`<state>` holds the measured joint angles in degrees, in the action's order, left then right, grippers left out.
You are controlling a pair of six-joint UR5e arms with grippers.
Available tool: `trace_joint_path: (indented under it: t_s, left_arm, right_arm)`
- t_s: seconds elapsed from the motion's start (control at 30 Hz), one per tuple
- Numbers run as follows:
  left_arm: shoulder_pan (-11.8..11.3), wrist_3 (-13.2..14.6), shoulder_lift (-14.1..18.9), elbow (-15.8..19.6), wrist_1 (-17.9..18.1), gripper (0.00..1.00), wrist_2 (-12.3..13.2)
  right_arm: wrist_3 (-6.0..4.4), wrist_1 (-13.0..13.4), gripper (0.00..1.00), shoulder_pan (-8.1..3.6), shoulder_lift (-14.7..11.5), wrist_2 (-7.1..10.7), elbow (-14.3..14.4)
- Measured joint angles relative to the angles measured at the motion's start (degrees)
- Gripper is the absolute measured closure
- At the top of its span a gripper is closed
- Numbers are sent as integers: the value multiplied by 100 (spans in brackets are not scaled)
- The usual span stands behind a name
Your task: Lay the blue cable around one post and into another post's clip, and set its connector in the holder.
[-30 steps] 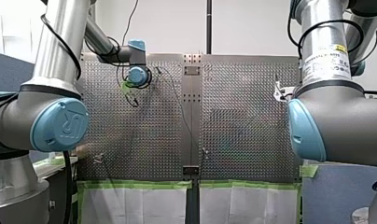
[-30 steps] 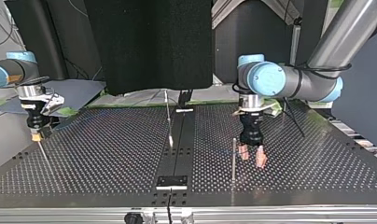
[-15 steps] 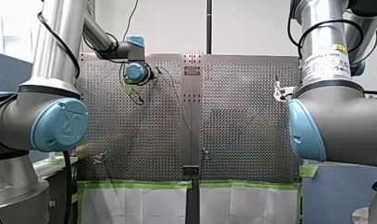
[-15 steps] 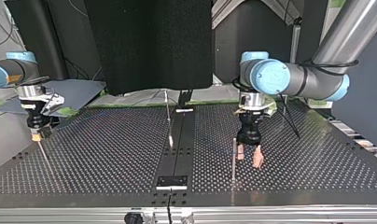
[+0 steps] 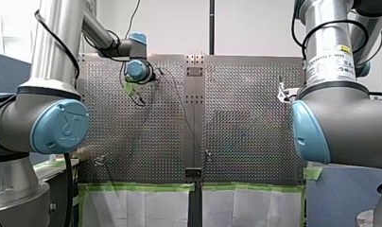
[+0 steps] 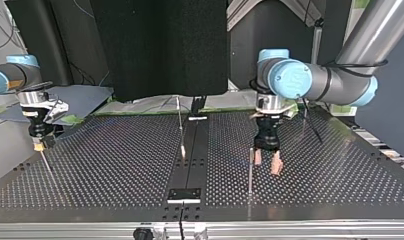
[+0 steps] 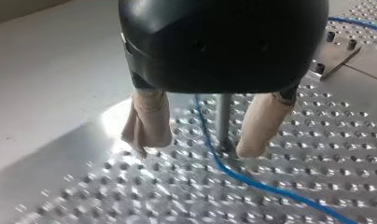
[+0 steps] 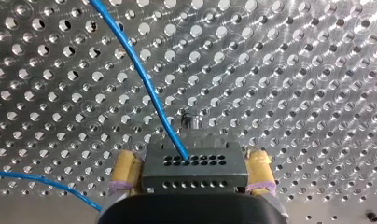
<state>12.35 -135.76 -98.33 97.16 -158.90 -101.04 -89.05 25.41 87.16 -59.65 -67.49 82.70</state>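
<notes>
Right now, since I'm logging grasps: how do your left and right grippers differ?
My left gripper is open and empty; my right gripper is shut on the black connector. The blue cable runs loose between the left's fingers, near a post; it plugs into what the right holds. Both point down at the perforated table.

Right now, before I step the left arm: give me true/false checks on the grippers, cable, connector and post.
1. My left gripper is open. True.
2. My right gripper is empty. False: it is shut on the connector.
3. The blue cable runs between my left gripper's fingers. True.
4. My left gripper clamps the post. False: the fingers are spread and the post stands ungripped.
</notes>
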Motion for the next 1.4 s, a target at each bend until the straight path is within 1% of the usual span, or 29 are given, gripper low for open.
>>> trace_joint_path:
  t_s: [0.13, 0.4, 0.63, 0.77, 0.93, 1.13, 1.27, 1.4]
  left_arm:
    - [-1, 121, 160, 76, -51, 0, -72]
    - [-3, 147, 311, 351, -32, 0, 171]
    - [-24, 105, 602, 653, 59, 0, 192]
    - [-32, 167, 825, 812, 65, 0, 177]
    - [-35, 336, 1126, 926, -1, 0, 181]
    - [-18, 658, 1462, 939, -305, 0, 234]
    - [-26, 880, 1538, 893, -525, 0, 382]
    - [-42, 1112, 1486, 744, -755, 0, 598]
  right_arm:
    - [0, 0, 0, -1, 0, -7, 1]
    - [0, 0, 0, -2, 0, -11, 3]
    - [0, 0, 0, -3, 1, -11, 1]
    - [0, -11, 0, -3, 0, -10, 2]
    - [-2, -15, 0, -3, 0, -10, 2]
    - [-16, -16, 0, -6, 0, -10, 3]
    - [-24, -17, 0, -7, 0, -10, 2]
    - [-26, -17, 0, -9, 1, -10, 2]
